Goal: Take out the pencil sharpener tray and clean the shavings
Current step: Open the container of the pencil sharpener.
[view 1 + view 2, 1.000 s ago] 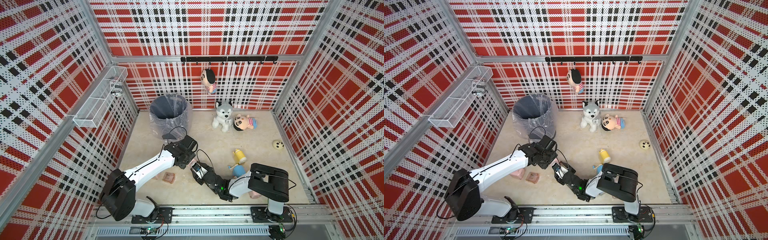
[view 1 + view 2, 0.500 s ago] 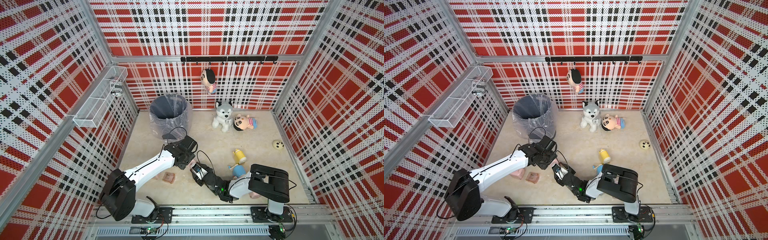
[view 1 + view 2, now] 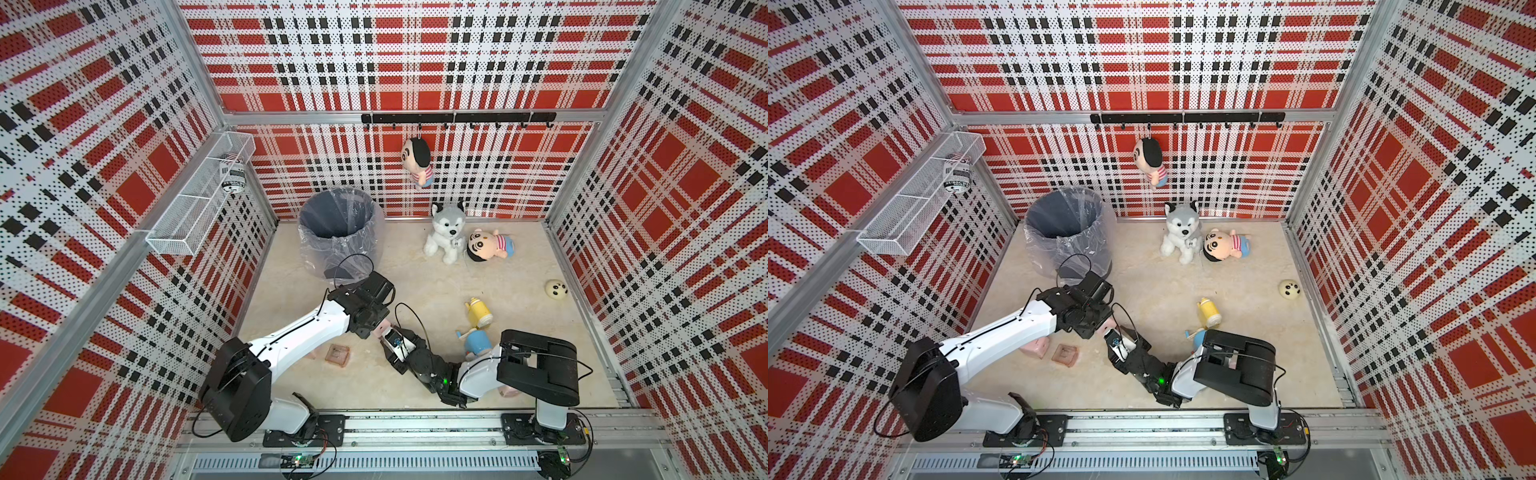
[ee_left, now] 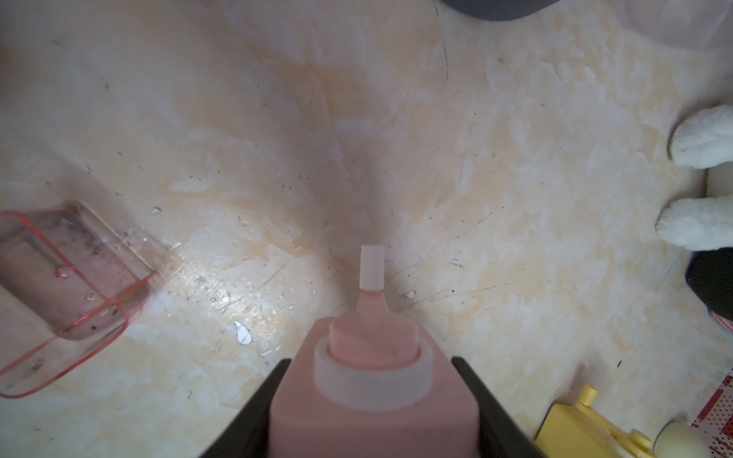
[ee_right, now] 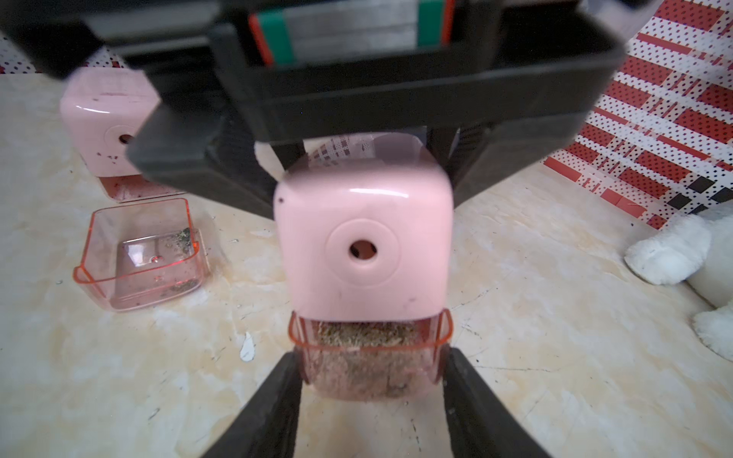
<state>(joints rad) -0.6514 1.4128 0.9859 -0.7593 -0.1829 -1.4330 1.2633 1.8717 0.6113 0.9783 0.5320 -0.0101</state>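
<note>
Left end effector (image 4: 371, 363) clamps sharpener (image 5: 363, 222), hole (image 5: 363, 250) facing right end effector (image 5: 371, 353); that pinches tray (image 5: 369, 374).

In both top views, lower centre, the left arm (image 3: 307, 328) hid most of the sharpener (image 3: 380, 331). The left wrist view showed it blurred and cropped; the right wrist view blurred its tray (image 5: 369, 368).

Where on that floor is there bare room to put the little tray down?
Bare floor lies between the bin, the husky plush and the yellow toy, and again between the panda ball and the right arm's base. It is crowded where the left gripper and right gripper meet on the pink sharpener and its tray, beside the loose tray.
</note>
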